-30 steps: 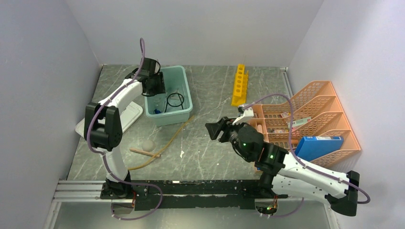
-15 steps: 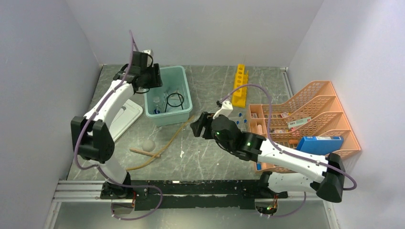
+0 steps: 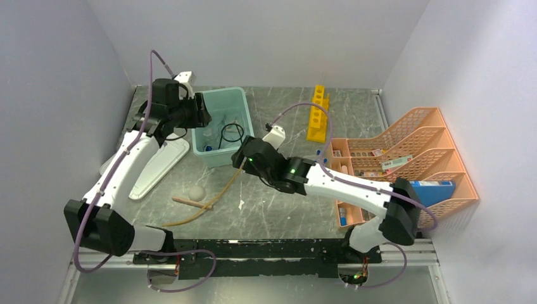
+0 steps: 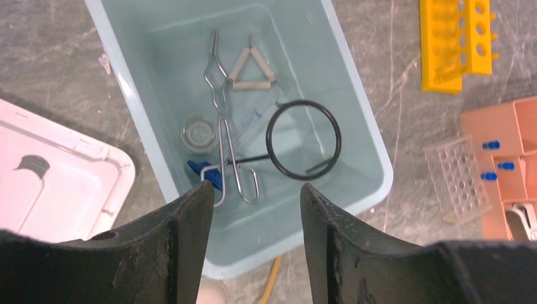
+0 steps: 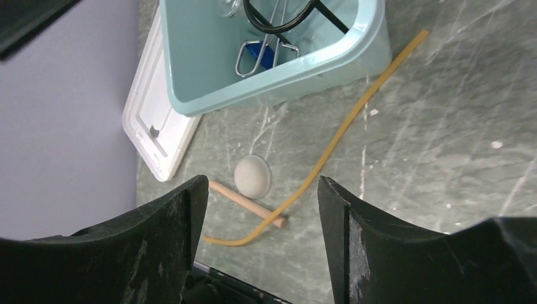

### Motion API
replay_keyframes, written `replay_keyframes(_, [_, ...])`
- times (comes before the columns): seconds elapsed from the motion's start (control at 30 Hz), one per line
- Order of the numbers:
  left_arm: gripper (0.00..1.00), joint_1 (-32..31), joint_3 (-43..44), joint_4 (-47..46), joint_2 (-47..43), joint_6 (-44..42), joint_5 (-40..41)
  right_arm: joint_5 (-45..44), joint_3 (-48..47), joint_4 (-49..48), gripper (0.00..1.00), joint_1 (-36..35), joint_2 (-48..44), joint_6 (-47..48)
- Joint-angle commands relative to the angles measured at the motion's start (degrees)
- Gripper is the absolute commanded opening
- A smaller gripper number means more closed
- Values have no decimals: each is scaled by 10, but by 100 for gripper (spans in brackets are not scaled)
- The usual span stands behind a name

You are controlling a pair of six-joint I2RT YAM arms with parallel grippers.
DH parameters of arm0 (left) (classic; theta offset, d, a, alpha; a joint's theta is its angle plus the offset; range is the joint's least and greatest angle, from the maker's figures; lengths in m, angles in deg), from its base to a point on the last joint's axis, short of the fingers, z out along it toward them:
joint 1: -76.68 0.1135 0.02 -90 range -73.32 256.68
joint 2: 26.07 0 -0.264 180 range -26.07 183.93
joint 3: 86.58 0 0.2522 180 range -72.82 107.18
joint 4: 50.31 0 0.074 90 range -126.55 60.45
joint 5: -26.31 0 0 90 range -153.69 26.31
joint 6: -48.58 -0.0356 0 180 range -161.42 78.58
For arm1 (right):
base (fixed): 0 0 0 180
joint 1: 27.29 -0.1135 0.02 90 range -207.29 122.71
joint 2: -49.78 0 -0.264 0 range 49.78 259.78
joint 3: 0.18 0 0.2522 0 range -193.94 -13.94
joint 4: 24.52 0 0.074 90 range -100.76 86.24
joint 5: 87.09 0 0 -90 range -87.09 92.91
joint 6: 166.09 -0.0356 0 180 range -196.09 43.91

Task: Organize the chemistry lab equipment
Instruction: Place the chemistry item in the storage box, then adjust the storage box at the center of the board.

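A tan rubber hose [image 3: 212,195] and a wooden stick [image 3: 190,202] lie on the table in front of the teal tub [image 3: 248,133]. In the tub lie a black wire ring [image 4: 303,139], silver wire tongs [image 4: 225,145], a wire triangle [image 4: 252,68] and a blue-capped tube [image 4: 206,172]. The yellow rack [image 3: 318,113] lies at the back. My left gripper [image 3: 201,114] is open and empty above the tub's left side [image 4: 256,187]. My right gripper [image 3: 239,158] is open and empty over the hose [image 5: 342,142] and stick [image 5: 247,204], at the tub's front right corner.
The grey-white lid [image 3: 155,161] lies left of the tub. A pale round lump [image 3: 197,192] sits by the stick. The orange organiser [image 3: 405,136] with a blue box [image 3: 430,190] stands at the right. A clear tube tray [image 4: 456,178] and blue-capped tubes [image 4: 491,145] lie beside it.
My right arm has swung left from the organiser to the tub's front corner. My left gripper has drawn back out of the tub toward its left side.
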Motion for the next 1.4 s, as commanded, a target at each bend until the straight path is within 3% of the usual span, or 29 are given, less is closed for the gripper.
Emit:
replay_keyframes(0.0, [57, 3, -24, 22, -54, -25, -38, -17, -56, 58, 67, 3, 48, -97])
replay_keyframes(0.37, [60, -16, -89, 17, -160, -44, 21, -36, -180, 138, 69, 3, 182, -187])
replay_keyframes(0.77, [66, -148, -82, 36, -218, -61, 252, -42, -240, 151, 70, 17, 259, -242])
replay_keyframes(1.1, [71, -194, -97, 32, -232, -60, 305, -46, -265, 142, 69, 23, 271, -247])
replay_keyframes(1.37, [71, -198, -101, 28, -235, -51, 298, -43, -295, 173, 68, 36, 307, -257])
